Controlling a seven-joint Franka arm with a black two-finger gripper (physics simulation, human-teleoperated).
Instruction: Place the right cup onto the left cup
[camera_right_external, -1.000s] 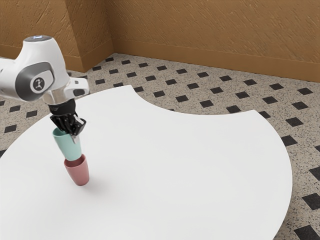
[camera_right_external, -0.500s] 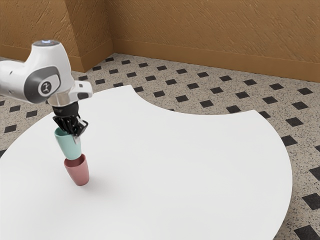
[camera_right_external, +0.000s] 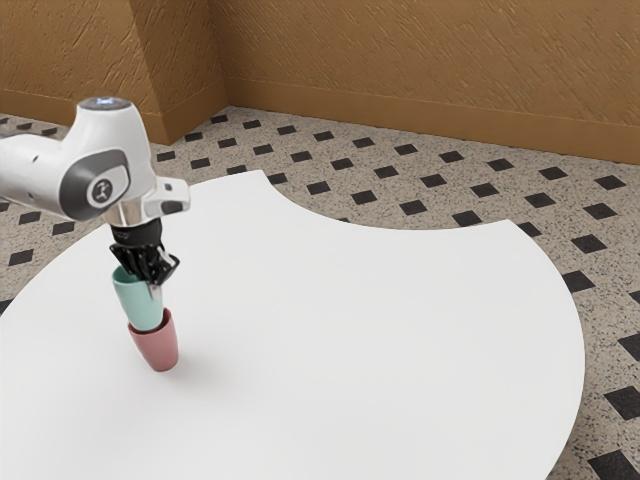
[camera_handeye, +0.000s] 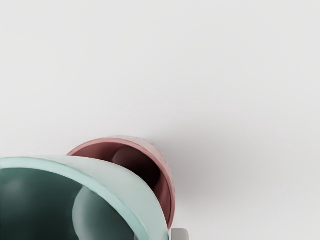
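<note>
One handleless teal cup (camera_right_external: 139, 306) is clamped at its rim (camera_handeye: 92, 184) by the gripper (camera_right_external: 152, 284). Probably light, stiff and slippery, it suits this pinch.

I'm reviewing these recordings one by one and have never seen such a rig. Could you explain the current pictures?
The machine is a single robot arm ending in a black two-finger gripper. The exterior view comes from a camera at the arm's side; the wrist view, from one on its hand, looks down at the cups. The gripper holds the teal cup by its wall, above the pink cup, which stands on the white table. I can't tell whether the cups touch.
</note>
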